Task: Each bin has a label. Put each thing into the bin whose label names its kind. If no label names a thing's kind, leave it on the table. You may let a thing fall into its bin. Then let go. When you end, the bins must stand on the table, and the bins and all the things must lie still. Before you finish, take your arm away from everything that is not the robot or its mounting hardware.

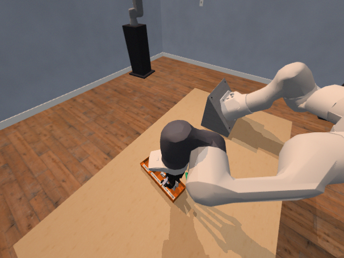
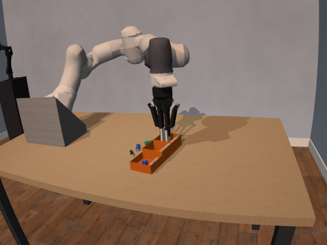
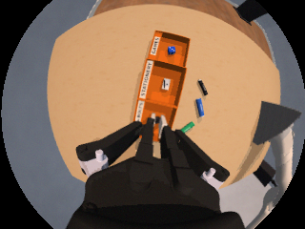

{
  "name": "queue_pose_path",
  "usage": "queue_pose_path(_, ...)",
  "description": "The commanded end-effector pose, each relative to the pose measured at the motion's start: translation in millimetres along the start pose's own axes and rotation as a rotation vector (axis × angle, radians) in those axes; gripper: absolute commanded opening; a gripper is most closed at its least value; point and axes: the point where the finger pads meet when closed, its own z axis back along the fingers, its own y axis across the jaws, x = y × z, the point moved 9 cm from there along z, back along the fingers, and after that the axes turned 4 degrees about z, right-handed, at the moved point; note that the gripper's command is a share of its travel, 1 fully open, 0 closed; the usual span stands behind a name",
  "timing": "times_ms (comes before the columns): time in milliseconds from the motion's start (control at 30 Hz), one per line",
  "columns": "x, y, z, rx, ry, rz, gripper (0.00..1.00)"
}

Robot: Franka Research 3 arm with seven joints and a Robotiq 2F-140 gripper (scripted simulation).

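Three orange bins stand joined in a row on the table. A small blue piece lies in the near one. Beside the row lie a blue cylinder, a black one and a green strip, possibly flat.

Two bin labels read GAMES and STATIONERY; gripper tips hidden inside end bin; any held item unclear.
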Motion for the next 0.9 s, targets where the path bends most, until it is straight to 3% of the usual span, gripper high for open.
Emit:
queue_pose_path(0, -0.9, -1.2, -0.5, -0.005, 0.0, -0.004, 0.07)
queue_pose_path(133, -1.0, -1.2, -0.5, -0.005, 0.0, -0.004, 0.07)
queue_pose_path(167, -1.0, -1.2, -0.5, -0.005, 0.0, -0.004, 0.19)
queue_pose_path(867, -1.0, -1.2, 4.8, -0.005, 0.0, -0.004, 0.19)
